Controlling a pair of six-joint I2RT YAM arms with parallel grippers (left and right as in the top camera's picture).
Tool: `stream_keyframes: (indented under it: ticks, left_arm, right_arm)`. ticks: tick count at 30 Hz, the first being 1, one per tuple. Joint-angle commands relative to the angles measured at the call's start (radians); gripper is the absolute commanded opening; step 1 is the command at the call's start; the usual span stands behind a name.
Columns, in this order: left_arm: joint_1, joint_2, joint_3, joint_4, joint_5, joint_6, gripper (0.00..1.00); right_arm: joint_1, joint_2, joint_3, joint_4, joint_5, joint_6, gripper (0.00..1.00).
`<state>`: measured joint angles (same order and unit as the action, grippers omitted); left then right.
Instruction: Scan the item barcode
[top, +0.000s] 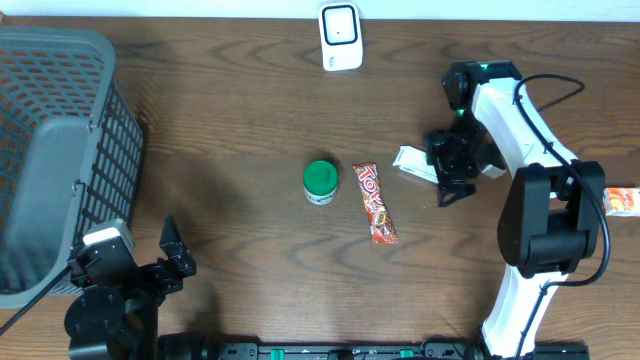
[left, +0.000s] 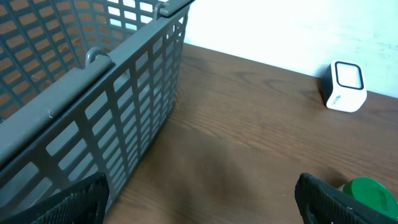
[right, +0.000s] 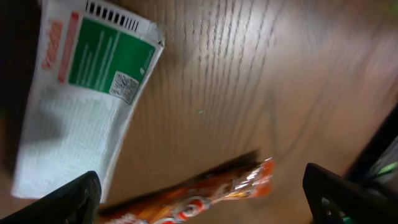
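**Both grippers open, packet flat on the table beside the right one**

Nearest you, the left gripper (top: 178, 251) is raised high at the near-left corner, its fingers spread wide with nothing between them. Right beside it stands the grey basket (top: 60, 150). In the left wrist view the basket's slatted wall (left: 124, 112) fills the left half of the picture.

Further out, mid-table, a round tub with a green lid (top: 320, 181) stands just beside an orange candy bar (top: 376, 203); the two are close but apart. At the right edge, behind the right arm, lies a small orange packet (top: 622, 200).

Beyond the candy bar is the right gripper (top: 455, 180), also open and holding nothing. The white packet (top: 415, 160) lies on the table (top: 250, 120) at its left side, partly under the gripper body from overhead. Only the right wrist view shows you the white packet's (right: 81, 106) print: a green panel, a small square code and a barcode (right: 112, 15) along its top edge, facing up. One end of the candy bar (right: 205, 193) pokes in below it.

Farthest off, the white scanner (top: 341, 37) stands at the far edge, well apart from the white packet. The left wrist view catches the scanner (left: 344, 86) and the tub's lid (left: 370, 193) too.
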<state>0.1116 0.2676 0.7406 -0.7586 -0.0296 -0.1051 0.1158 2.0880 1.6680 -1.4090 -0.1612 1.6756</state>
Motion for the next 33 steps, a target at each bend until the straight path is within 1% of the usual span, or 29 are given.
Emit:
stream_keyframes:
  ticks: [1,5,10,13,16,18,22,28,30,32,33]
  left_arm:
    - [0.005,0.000,0.000,0.003,-0.008,-0.005,0.96]
    - [0.005,0.000,0.000,0.003,-0.008,-0.005,0.96]
    - [0.005,0.000,0.000,0.003,-0.008,-0.005,0.96]
    - [0.005,0.000,0.000,0.003,-0.008,-0.005,0.96]
    - [0.005,0.000,0.000,0.003,-0.008,-0.005,0.96]
    - [0.005,0.000,0.000,0.003,-0.008,-0.005,0.96]
    - [0.005,0.000,0.000,0.003,-0.008,-0.005,0.96]
    - [0.005,0.000,0.000,0.003,-0.008,-0.005,0.96]
    - [0.005,0.000,0.000,0.003,-0.008,-0.005,0.96]
    - [0.005,0.000,0.000,0.003,-0.008,-0.005,0.96]
    - [0.005,0.000,0.000,0.003,-0.008,-0.005,0.96]
  right_arm:
    - [0.009,0.011,0.011,0.058,0.063,0.217,0.99]
    - [0.012,0.011,0.011,0.114,0.134,0.218,0.99]
    - [0.011,0.011,0.011,0.122,0.212,0.232,0.99]
    - [0.017,0.013,-0.005,0.155,0.249,0.232,0.99]
    - [0.024,0.013,-0.048,0.216,0.249,0.230,0.99]
    - [0.030,0.013,-0.113,0.298,0.240,0.203,0.99]
    - [0.030,0.013,-0.180,0.364,0.208,0.182,0.98]
    - [0.027,0.013,-0.203,0.370,0.223,0.182,0.98]
    - [0.021,0.013,-0.204,0.369,0.236,0.162,0.97]
    - [0.015,0.013,-0.205,0.370,0.245,0.139,0.94]
    - [0.012,0.013,-0.206,0.370,0.248,0.131,0.91]
